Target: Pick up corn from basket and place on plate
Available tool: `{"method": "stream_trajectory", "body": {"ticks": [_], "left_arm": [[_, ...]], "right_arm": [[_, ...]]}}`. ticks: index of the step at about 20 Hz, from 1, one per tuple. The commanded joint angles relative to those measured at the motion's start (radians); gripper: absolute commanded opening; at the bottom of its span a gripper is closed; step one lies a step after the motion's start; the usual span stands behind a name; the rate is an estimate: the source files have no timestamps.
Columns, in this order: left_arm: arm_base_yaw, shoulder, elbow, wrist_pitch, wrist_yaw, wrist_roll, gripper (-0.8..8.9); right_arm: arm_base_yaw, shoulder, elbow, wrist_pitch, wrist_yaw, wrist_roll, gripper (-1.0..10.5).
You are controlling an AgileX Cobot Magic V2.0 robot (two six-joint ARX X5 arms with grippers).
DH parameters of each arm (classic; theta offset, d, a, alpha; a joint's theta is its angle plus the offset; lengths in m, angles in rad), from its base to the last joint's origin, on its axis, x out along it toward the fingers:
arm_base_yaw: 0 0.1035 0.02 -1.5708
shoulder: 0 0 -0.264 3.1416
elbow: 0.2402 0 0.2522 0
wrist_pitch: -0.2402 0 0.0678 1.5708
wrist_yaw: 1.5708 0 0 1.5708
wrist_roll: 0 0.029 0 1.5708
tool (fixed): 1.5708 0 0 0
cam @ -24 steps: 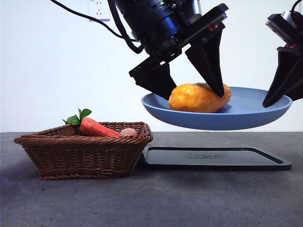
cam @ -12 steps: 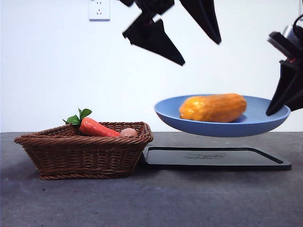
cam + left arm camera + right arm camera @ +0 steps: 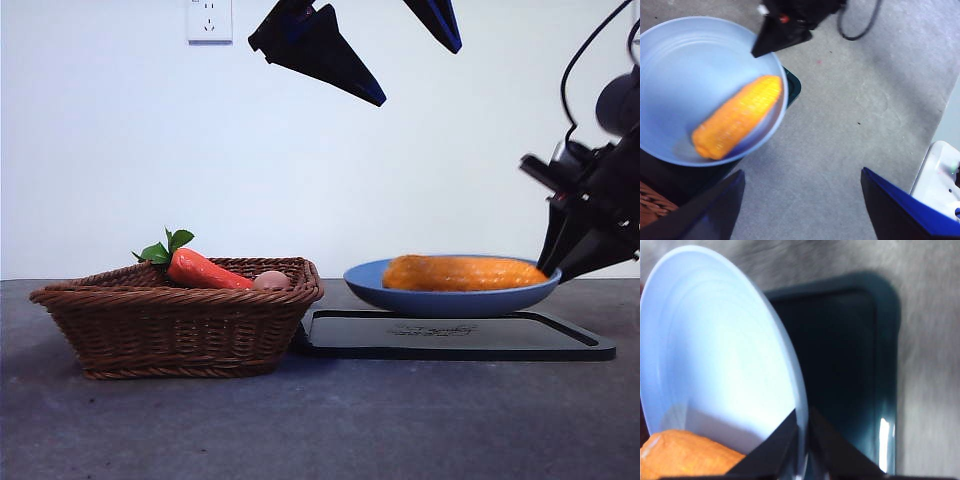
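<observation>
On the worktop (image 3: 320,420), the basket (image 3: 180,325) stands nearest, with a carrot (image 3: 205,270) in it. Beyond it, the right end effector (image 3: 560,270) is clamped on the rim of the plate (image 3: 450,298), over the black tray (image 3: 455,335). The corn (image 3: 462,273) lies flat on the plate, its long axis running side to side. High above, the left end effector (image 3: 385,50) hangs with jaws wide apart, empty.

Corn (image 3: 462,273) lies in a plate (image 3: 400,295) held above a tray (image 3: 560,345) on the desk (image 3: 320,430). To the left, a basket (image 3: 180,330) holds a carrot (image 3: 205,271) and an egg (image 3: 271,280).
</observation>
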Motion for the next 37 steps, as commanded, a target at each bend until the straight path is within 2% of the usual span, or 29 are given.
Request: {"method": "stream_trajectory", "body": {"ticks": [1, 8, 9, 13, 15, 18, 21, 23, 25, 28, 29, 37], "left_arm": [[-0.011, 0.008, 0.024, 0.006, 0.003, 0.004, 3.78], [-0.011, 0.008, 0.024, 0.006, 0.002, 0.004, 3.78], [-0.011, 0.008, 0.024, 0.006, 0.002, 0.004, 3.78], [-0.010, 0.008, 0.024, -0.002, 0.002, 0.004, 3.78], [-0.010, 0.008, 0.024, -0.002, 0.002, 0.004, 3.78], [-0.010, 0.008, 0.024, -0.003, 0.002, 0.004, 3.78], [-0.010, 0.008, 0.024, -0.003, 0.002, 0.004, 3.78], [-0.009, 0.008, 0.024, -0.002, 0.002, 0.005, 3.78], [-0.007, 0.008, 0.024, -0.002, 0.002, 0.005, 3.78], [0.003, 0.008, 0.024, -0.007, 0.002, 0.005, 3.76], [0.008, 0.008, 0.024, -0.010, 0.002, 0.005, 3.75], [0.077, 0.008, 0.024, -0.075, 0.002, 0.005, 2.53]], "right_arm": [[0.003, 0.058, 0.050, -0.002, -0.007, 0.034, 0.0], [0.004, 0.118, 0.064, -0.017, -0.003, 0.034, 0.0], [0.004, 0.119, 0.064, -0.019, -0.003, 0.033, 0.1], [0.011, 0.118, 0.064, -0.056, -0.010, 0.021, 1.9], [0.010, 0.108, 0.064, -0.090, -0.006, -0.017, 2.0], [-0.003, 0.049, 0.064, -0.106, 0.029, -0.027, 2.0], [-0.031, -0.079, 0.064, -0.132, 0.121, -0.050, 2.0], [-0.049, -0.180, 0.064, -0.170, 0.126, -0.077, 2.0], [-0.052, -0.291, 0.064, -0.254, 0.114, -0.142, 2.0], [-0.044, -0.476, 0.064, -0.489, 0.083, -0.286, 2.0], [-0.033, -0.531, 0.063, -0.541, 0.083, -0.306, 2.0], [0.058, -0.894, 0.009, -0.693, 0.083, -0.308, 1.9]]}}
